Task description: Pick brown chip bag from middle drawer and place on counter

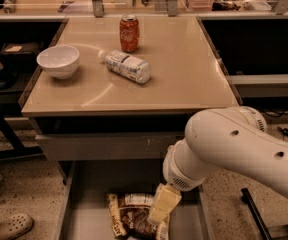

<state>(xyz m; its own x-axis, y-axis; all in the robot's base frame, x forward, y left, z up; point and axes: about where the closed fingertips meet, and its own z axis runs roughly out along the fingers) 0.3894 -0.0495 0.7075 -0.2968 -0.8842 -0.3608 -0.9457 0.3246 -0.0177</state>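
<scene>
The brown chip bag point(131, 215) lies flat on the floor of the open middle drawer point(86, 204) at the bottom of the view, its white label panel facing up. My gripper point(163, 206) hangs from the white arm right over the bag's right end; its pale finger point(165, 203) overlaps the bag. The tan counter point(174, 79) sits above the drawer cabinet.
On the counter stand a white bowl point(58, 61) at the left, a red soda can point(129, 33) at the back, and a clear plastic bottle point(125, 66) lying on its side. A grey drawer front point(104, 146) sits above the open drawer. A shoe point(8, 227) lies on the floor at left.
</scene>
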